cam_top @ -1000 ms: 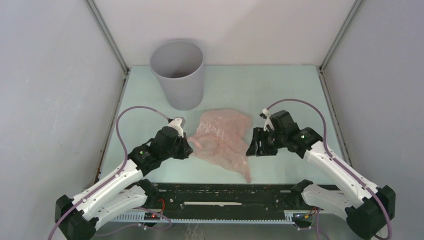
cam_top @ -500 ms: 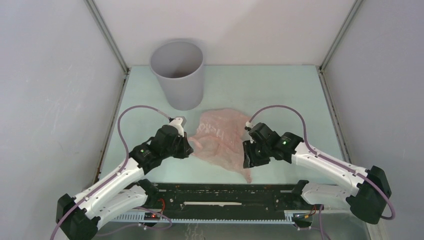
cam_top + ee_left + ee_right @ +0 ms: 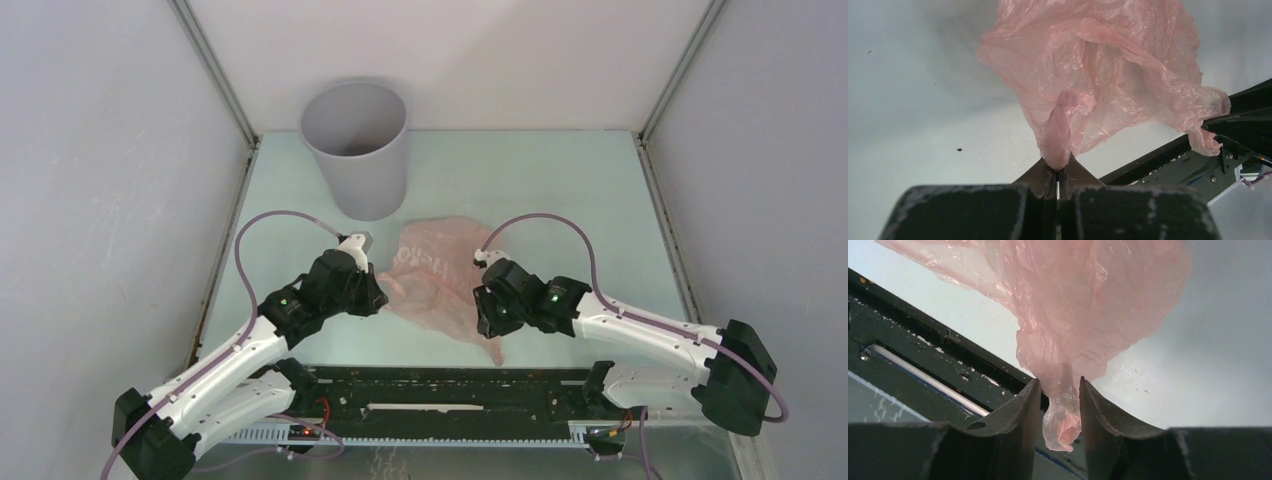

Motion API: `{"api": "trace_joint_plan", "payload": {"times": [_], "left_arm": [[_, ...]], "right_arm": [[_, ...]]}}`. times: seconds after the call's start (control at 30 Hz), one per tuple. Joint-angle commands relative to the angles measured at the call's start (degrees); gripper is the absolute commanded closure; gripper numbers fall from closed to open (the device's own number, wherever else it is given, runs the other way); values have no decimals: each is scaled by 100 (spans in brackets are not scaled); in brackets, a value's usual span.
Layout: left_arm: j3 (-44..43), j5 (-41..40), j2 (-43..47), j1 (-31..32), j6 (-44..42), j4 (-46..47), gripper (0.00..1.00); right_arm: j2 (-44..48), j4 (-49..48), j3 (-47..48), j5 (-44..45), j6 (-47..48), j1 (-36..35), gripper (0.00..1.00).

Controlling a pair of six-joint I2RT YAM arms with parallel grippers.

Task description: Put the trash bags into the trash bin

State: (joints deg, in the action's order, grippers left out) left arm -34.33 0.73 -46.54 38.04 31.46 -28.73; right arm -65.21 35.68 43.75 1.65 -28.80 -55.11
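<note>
Trash bag: one pale-pink, translucent film bag, wrinkled and glossy, spread over the middle of the tabletop, closer to the near edge than to the far one; faint lettering shows on its upper face; a narrow tail of film runs to the near edge
Bag, left side: a twisted fold is drawn out toward the left edge and ends in the left gripper
Bag, right side: a bunched strand passes between the fingers of the right gripper and hangs out behind them
Left gripper: low over the tabletop at the bag's left margin; jaws pressed together, pinching the twisted fold at their tips, as the left wrist view shows
Right gripper: at the bag's near-right margin, close to the near edge; its fingers are drawn in on the bunched strand, which fills the narrow gap left between them
Trash bin: grey, round, tapering to its base; upright in the far-left corner, mouth open upward; its base is near the bag's far edge, and no contact between them is visible
Black rail: runs along the near edge, carrying both arm bases
Cables: one lilac loop arches over each arm
</note>
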Motion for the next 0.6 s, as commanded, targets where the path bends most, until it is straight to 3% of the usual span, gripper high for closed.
{"api": "trace_joint_plan", "payload": {"times": [0.0, 0.3, 0.43, 0.5, 0.57], "left_arm": [[-241, 60, 67, -39, 44, 192, 100], [-244, 48, 1, -36, 77, 236, 100], [-282, 64, -13, -42, 96, 177, 100], [-339, -7, 15, -42, 151, -43, 98], [-385, -56, 54, -40, 216, -227, 92]], "right_arm": [[-62, -292, 11, 727, 108, -265, 60], [-235, -65, -16, 1196, 32, -598, 58], [-30, 13, 106, 1285, -21, -659, 82], [164, 217, 305, 1346, -51, -663, 99], [392, 497, 492, 1590, -154, -659, 100]]}}
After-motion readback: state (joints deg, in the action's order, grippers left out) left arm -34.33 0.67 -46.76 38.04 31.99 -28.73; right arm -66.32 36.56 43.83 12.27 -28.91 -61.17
